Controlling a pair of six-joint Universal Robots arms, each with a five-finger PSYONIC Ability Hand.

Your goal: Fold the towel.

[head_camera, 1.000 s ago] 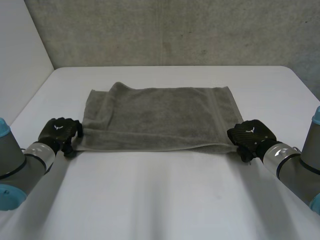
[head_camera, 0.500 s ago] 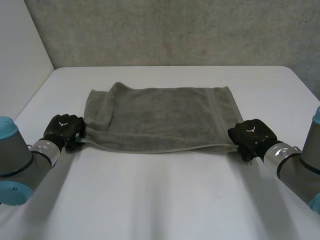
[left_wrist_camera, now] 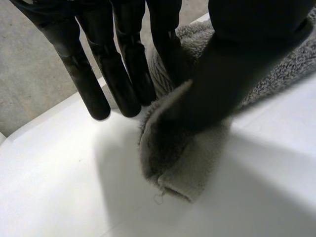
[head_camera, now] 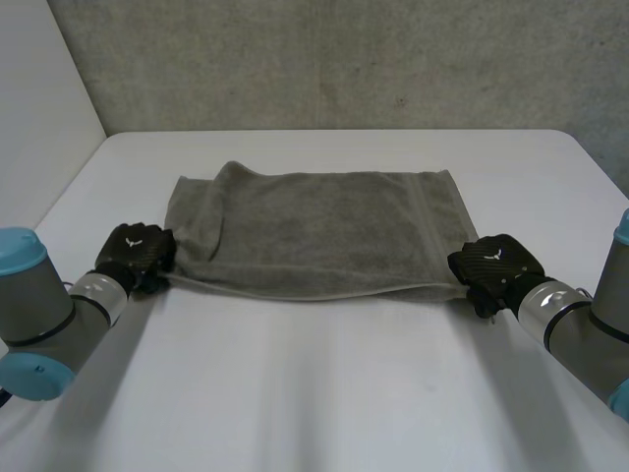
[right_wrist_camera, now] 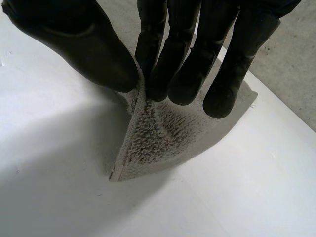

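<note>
one towel (head_camera: pixel 314 231) stretches crosswise, left hand (head_camera: pixel 138 254) and right hand (head_camera: pixel 496 264) pinching corners.

We count one grey towel (head_camera: pixel 314 231) and one white table (head_camera: pixel 324 393) under it. We count two black hands, one left hand (head_camera: pixel 138 251) and one right hand (head_camera: pixel 496 264). There are two arms, one left arm (head_camera: pixel 44 315) and one right arm (head_camera: pixel 580 329). We count two pinched corners of the towel: one left near corner (left_wrist_camera: pixel 173 168) between the left hand's thumb and fingers, and one right near corner (right_wrist_camera: pixel 143 148) between the right hand's. Behind the table we count one grey concrete wall (head_camera: pixel 344 59), and along the table's left side one white panel (head_camera: pixel 39 88).
</note>
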